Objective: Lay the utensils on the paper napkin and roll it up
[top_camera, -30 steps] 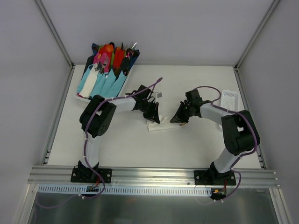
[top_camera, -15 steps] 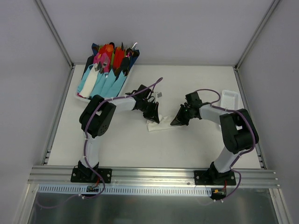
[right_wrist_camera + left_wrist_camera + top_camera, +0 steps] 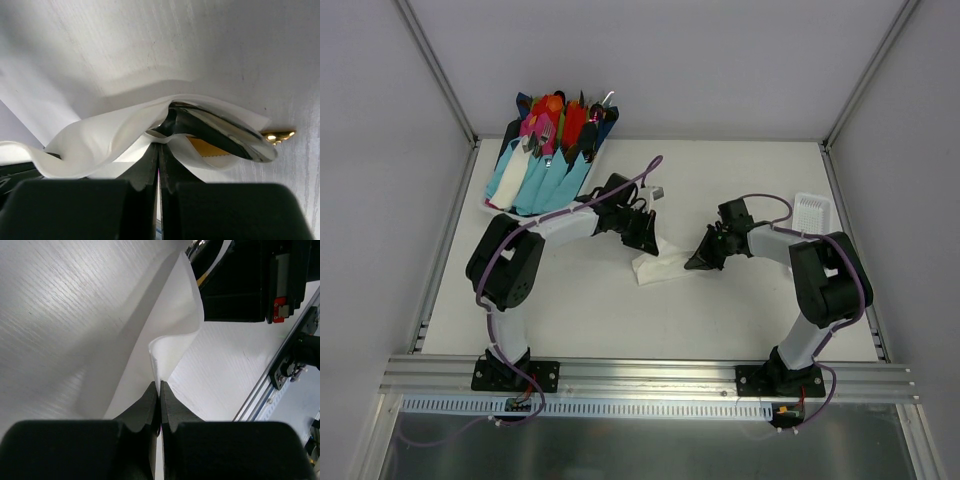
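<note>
The white paper napkin (image 3: 658,267) lies partly folded in the middle of the table, between my two grippers. My left gripper (image 3: 648,243) is shut on its left edge; the left wrist view shows the sheet (image 3: 172,335) pinched between the fingertips (image 3: 150,400) and rising in a fold. My right gripper (image 3: 700,260) is shut on the napkin's right edge (image 3: 100,135). In the right wrist view the silvery spoon head (image 3: 225,135) and the golden-yellow utensil (image 3: 277,135) lie under the folded paper, their ends poking out.
A tray (image 3: 498,205) of bright cutlery in light-blue wraps (image 3: 545,170) stands at the back left. A small white slotted tray (image 3: 812,213) sits at the right. The aluminium rail (image 3: 640,375) runs along the near edge.
My left arm has swung out and its gripper has lifted the napkin's left edge. The napkin looks more spread. The right gripper has hardly moved.
</note>
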`<state>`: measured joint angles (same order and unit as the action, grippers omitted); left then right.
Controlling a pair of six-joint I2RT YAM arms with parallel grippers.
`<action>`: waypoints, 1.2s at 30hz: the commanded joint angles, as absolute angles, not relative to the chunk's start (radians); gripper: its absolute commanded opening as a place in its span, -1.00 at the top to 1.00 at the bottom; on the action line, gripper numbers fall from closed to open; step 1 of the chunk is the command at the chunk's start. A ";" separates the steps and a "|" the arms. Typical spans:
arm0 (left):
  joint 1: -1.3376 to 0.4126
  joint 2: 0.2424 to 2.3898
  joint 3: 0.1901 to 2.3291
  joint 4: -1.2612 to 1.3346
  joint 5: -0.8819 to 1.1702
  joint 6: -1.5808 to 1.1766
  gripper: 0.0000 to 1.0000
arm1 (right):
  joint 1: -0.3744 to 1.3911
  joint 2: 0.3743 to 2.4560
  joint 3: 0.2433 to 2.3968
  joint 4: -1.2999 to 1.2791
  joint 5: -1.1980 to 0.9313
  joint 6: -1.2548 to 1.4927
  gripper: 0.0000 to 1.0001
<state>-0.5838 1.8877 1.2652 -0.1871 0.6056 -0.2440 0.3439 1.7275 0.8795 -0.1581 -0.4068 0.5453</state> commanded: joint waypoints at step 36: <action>-0.732 1.948 1.124 -0.144 0.568 -0.308 1.00 | 0.322 1.735 0.822 -0.167 -0.345 0.566 0.92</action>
<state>-0.7319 1.9152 1.1454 -0.1081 0.5743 -0.2905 0.3351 1.7287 0.8654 -0.1356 -0.4229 0.5762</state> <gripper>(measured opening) 0.009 0.031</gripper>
